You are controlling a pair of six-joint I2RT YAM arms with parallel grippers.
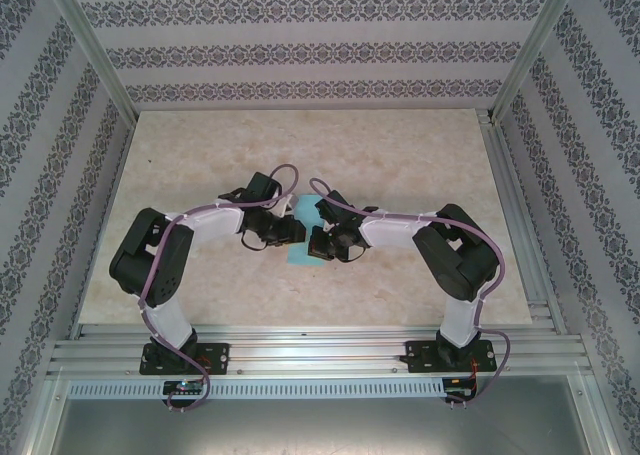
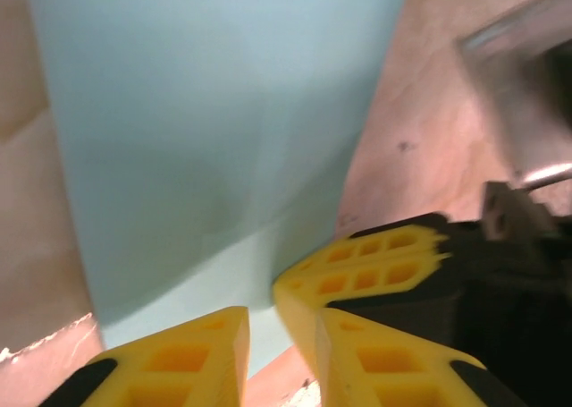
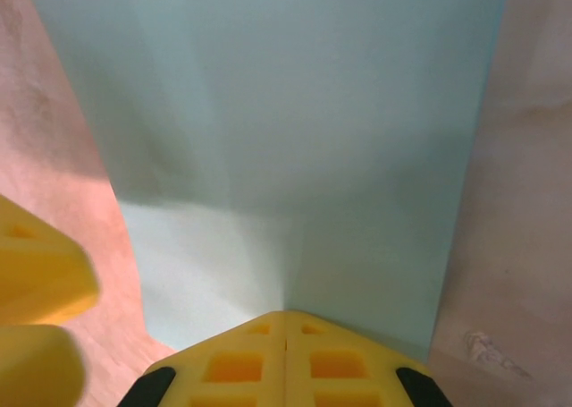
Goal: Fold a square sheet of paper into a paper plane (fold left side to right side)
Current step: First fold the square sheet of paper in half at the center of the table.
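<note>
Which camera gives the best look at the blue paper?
The right wrist view: the blue paper lies broad there, both side edges and faint creases visible. The left wrist view shows it slanted. In the top view it is a small, mostly covered patch.

Bright, even light fills the overhead view; the pale marbled tabletop (image 1: 400, 155) is sharp, and only soft, short shadows lie beside the thin matte light-blue square sheet of paper (image 1: 298, 255). Both wrist views are dimmer and pink-tinted around the sheet. A grey shadow covers the sheet's far part — the near strip stays paler. At the sheet's near edge the yellow-fingered left gripper (image 2: 281, 349) and right gripper (image 3: 286, 322) are fairly sharp. Right of the sheet, a smeared grey metallic shape (image 2: 527, 94) carries a white glare streak.
</note>
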